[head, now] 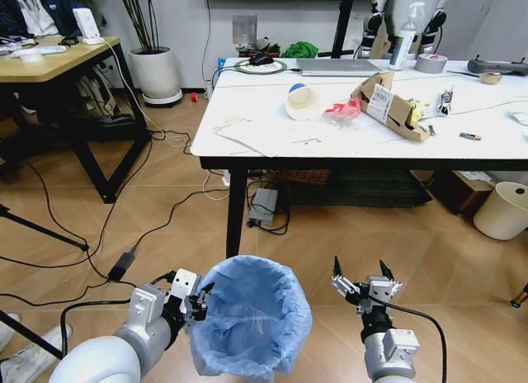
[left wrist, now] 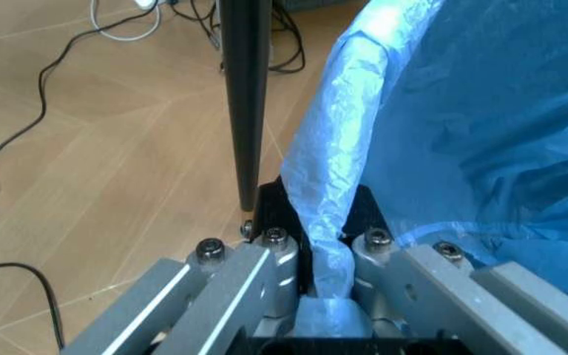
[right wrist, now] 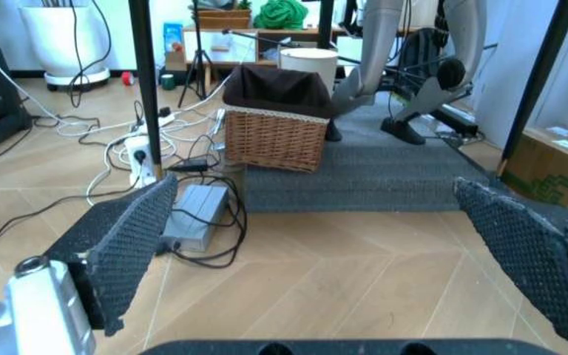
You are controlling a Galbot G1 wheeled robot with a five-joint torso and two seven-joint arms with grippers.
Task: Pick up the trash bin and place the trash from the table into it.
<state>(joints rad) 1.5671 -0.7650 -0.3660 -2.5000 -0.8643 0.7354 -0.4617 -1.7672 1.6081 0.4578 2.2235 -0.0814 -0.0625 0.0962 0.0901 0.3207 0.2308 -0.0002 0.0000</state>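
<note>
Left claw (left wrist: 328,248) pinches the blue-bagged rim of the trash bin (head: 250,317), which I see held low before me above the floor, right claw (head: 364,286) spread beside it, trash (head: 342,111) on the desk (head: 272,139) beyond.

Trash bin (head: 250,317) before table (head: 247,139) — trash (head: 346,106) on top.

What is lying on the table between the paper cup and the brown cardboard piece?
In the head view, a crumpled red plastic wrapper lies on the table between the paper cup and the cardboard piece.
</note>
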